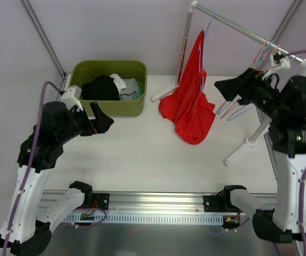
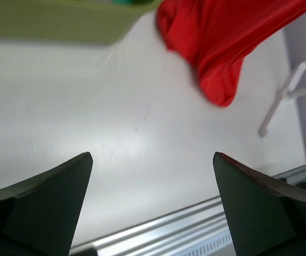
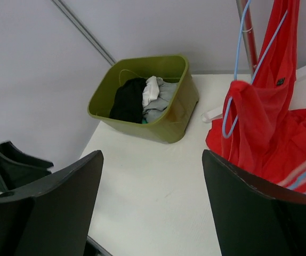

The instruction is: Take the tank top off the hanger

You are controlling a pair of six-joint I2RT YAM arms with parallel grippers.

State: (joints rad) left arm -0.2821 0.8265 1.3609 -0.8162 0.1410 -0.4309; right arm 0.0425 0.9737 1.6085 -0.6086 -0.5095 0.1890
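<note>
Item: red sleeveless tank top of thin fabric [image 1: 187,101]
Location: hung on a light blue wire hanger [image 3: 223,120] from the white clothes rack [image 1: 238,24] at the far right of the white desk [image 1: 142,154]; the lower part lies bunched on the desk surface.
Long axis: roughly vertical. The straps are gathered at the top by the hanger hook, the hem points down and spreads on the desk towards the near right.
Handling, as judged: light, soft and limp. No shape will be kept once it is lifted, and the straps are likely to catch on the hanger arms.
Grasp point, as judged: a strap or shoulder close to the hanger is best pinched and slid off one arm at a time. The bunched lower fabric is easier to reach but gives less control.
Left end effector [image 2: 153,160]: fingers spread wide, nothing held; raised over the desk, well apart from the garment.
Right end effector [image 3: 153,160]: fingers spread wide, nothing held; raised near the rack, just beside the garment.
Other: olive green plastic bin [image 1: 110,85] with dark and pale clothes inside, far left.
</note>
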